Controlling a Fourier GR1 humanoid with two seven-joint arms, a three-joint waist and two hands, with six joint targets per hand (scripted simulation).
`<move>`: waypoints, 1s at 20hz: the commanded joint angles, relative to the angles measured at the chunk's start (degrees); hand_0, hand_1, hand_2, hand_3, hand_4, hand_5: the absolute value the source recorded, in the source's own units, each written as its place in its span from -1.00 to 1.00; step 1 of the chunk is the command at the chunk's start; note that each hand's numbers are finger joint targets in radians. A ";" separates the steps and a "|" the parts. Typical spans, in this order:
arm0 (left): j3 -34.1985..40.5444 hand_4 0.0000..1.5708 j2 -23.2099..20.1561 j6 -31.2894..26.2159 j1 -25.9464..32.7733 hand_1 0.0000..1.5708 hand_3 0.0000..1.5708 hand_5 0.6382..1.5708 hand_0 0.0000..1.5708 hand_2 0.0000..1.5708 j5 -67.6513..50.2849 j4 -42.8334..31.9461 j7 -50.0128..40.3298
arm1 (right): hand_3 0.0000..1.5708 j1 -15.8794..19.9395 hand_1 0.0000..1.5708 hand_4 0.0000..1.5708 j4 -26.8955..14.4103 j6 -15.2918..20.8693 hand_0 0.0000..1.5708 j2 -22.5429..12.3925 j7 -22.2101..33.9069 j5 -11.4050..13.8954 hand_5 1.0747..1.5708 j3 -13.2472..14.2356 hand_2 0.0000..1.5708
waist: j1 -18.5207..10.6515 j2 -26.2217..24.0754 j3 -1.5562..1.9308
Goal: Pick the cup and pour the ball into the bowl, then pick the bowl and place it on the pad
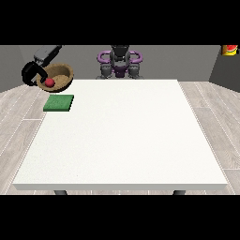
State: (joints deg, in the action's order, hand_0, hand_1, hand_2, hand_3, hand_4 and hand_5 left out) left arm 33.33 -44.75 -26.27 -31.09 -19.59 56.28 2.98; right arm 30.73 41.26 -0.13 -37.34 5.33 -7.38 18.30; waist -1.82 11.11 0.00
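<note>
A large white table is seen on a grey plank floor, with a green pad lying flat near its far left corner. Above and just beyond the pad, a brown bowl holding a red ball is gripped at its rim by the curled fingers of the hand at the view's left; the robot's torso stands behind the far edge.

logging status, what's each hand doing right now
Hand at the view's left: curled on the rim of the bowl, holding it above the green pad.
Other hand: not in view.

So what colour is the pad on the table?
Green; the pad lies near the table's far corner at the view's left, shown in the front view.
</note>
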 commanded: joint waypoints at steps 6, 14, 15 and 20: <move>-0.60 0.53 0.52 -2.52 2.83 -1.00 -1.00 0.97 -1.00 -1.00 -0.37 -0.02 4.73 | -0.32 0.52 1.00 0.29 -4.49 0.02 1.00 3.18 -4.41 -2.28 1.00 2.65 1.00 | -2.32 2.47 0.01; -0.53 0.52 -1.73 -0.41 0.25 -1.00 -1.00 0.98 -1.00 -1.00 -0.88 -0.89 2.73 | 0.48 3.04 1.00 -0.76 -7.06 3.04 1.00 0.56 -0.29 -2.68 0.94 4.13 1.00 | -0.89 1.95 -0.01; -2.25 0.51 0.02 1.81 -0.50 -1.00 -1.00 0.98 -1.00 -1.00 -0.57 1.75 0.13 | 0.47 4.31 1.00 -1.00 -7.76 6.86 1.00 1.11 0.70 -1.42 0.92 3.67 1.00 | -1.92 0.73 0.01; -0.43 0.52 -3.63 -0.45 -0.37 -1.00 -1.00 0.98 -1.00 -1.00 -2.10 -1.56 0.09 | 0.05 2.88 0.92 -1.00 -7.58 7.51 0.92 1.54 -3.12 -2.08 0.92 4.70 0.80 | -0.36 0.99 0.00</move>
State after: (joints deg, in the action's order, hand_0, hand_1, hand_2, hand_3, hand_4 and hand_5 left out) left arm 32.61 -46.90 -26.65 -31.25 -21.82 56.68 2.85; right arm 33.29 33.04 5.08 -36.55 2.25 -9.82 23.24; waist -3.23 12.60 0.02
